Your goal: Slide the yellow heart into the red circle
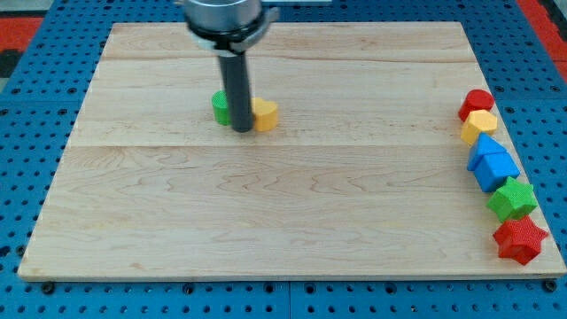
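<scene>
Wooden board (266, 204): tip (242, 130) holds nothing, touching yellow heart (265, 114) on its left, green block (220, 107) behind. Red circle (476, 103) far right, heading six blocks; path clear.

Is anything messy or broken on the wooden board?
Nothing looks broken or spilled. Six blocks line the view's right edge, from the red circle down to the red star. The yellow heart and a green block sit apart from them, with my tip between them.
</scene>
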Robot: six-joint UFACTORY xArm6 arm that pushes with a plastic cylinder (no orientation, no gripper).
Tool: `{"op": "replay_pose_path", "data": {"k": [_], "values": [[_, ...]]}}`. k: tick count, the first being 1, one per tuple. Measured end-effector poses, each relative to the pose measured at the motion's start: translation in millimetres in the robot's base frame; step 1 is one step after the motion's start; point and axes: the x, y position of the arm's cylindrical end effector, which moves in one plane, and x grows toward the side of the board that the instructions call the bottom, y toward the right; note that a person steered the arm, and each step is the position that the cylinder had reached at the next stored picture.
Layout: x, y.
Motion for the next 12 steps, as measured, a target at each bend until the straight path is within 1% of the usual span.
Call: {"op": "replay_pose_path", "data": {"k": [1,2,3,4,5,6,7,8,9,10,12], "values": [[-25,46],[-57,67],[-63,55],[-70,9],[-79,43],[-63,113],[-56,159],[-56,113],[-73,33],[-105,34],[-71,145]]}}
